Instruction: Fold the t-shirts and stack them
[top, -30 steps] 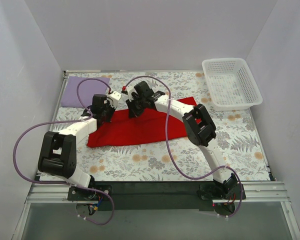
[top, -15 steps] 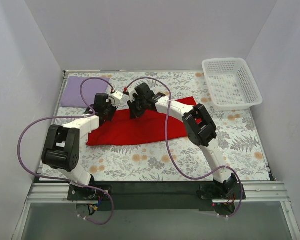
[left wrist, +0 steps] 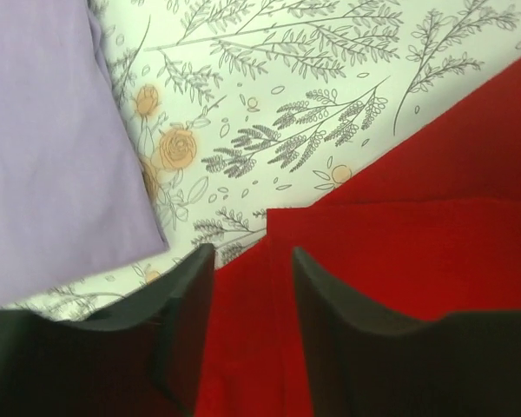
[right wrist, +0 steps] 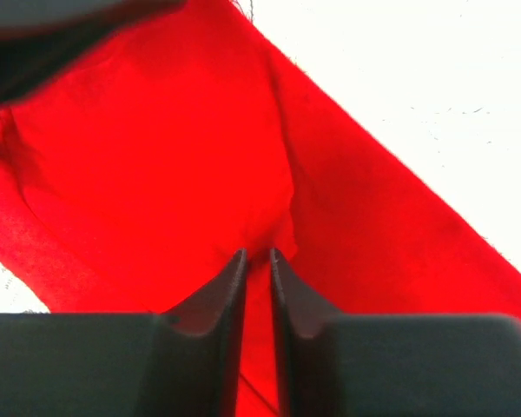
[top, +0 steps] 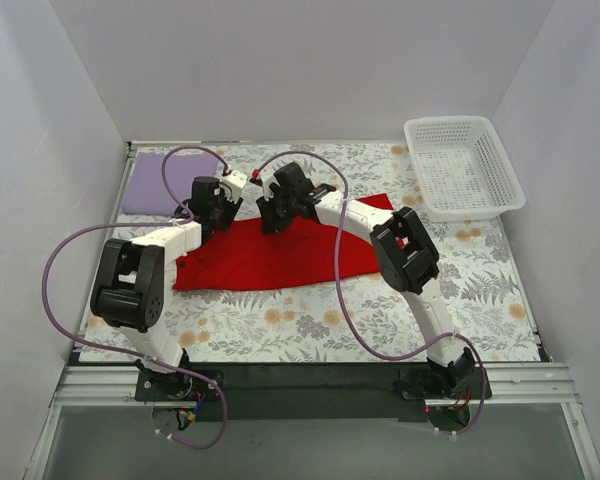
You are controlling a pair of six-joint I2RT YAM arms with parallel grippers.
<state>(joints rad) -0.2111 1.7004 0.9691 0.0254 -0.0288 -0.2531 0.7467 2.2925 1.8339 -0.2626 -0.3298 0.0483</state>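
A bright red t-shirt lies spread across the middle of the flower-printed table. Both arms reach over it — the left gripper and right gripper sit low at its far edge, near each other. A pale lavender t-shirt lies flat in the far left corner. A white mesh basket stands far right — purple cables loop from the arms.

The red t-shirt was a plain, bright red. The lavender t-shirt was a plain pale purple. The worktop was white, printed with grey fern sprigs and pale orange flowers. The basket was white mesh. The left arm and right arm were white and black, with purple cables. The left pincer and right pincer had black fingers.
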